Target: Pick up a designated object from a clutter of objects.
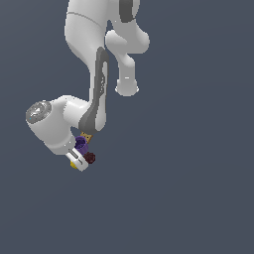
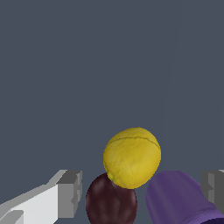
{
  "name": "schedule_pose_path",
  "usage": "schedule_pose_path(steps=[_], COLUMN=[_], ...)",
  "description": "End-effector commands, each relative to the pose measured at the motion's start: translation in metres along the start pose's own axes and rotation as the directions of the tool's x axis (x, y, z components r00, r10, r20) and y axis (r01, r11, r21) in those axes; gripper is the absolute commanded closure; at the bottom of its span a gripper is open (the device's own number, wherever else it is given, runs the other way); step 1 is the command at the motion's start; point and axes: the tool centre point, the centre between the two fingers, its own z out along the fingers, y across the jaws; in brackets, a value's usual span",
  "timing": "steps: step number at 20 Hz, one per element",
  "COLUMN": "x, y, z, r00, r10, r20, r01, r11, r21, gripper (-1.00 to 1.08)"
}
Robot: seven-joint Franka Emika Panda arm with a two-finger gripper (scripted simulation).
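From the wrist view I see the gripper (image 2: 140,192) with its jaws spread wide, one grey finger pad (image 2: 70,192) on one side and the other pad at the far edge of the picture. Between them sit the yellow lemon (image 2: 132,157), the dark red knobbly ball (image 2: 109,202) and the purple cup (image 2: 181,197). No pad touches the lemon; I read the jaws as parted and holding nothing. The lemon overlaps the ball and sits just beside the cup.

In the exterior view the gripper (image 1: 79,158) is above the dark floor (image 1: 188,198), over the clutter. The lemon (image 1: 74,165) peeks out at its tip, the ball (image 1: 90,158) just beside, the cup (image 1: 81,145) and a tan box (image 1: 86,136) close under the arm's wrist.
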Motion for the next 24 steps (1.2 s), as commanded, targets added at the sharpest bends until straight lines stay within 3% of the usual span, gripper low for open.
schedule_pose_path(steps=[1,14,15,24], x=[0.000,0.001,0.001,0.001], y=[0.000,0.001,0.001,0.001], z=[0.005,0.050,0.050,0.050], r00=[1.000,1.000,1.000,1.000], r10=[0.000,0.004,0.004,0.004], r20=[0.000,-0.001,-0.001,-0.001], r01=[0.000,-0.004,-0.004,-0.004], r11=[1.000,1.000,1.000,1.000], r21=[0.000,0.000,0.000,0.000], gripper=[-0.92,-0.92,1.08,1.08])
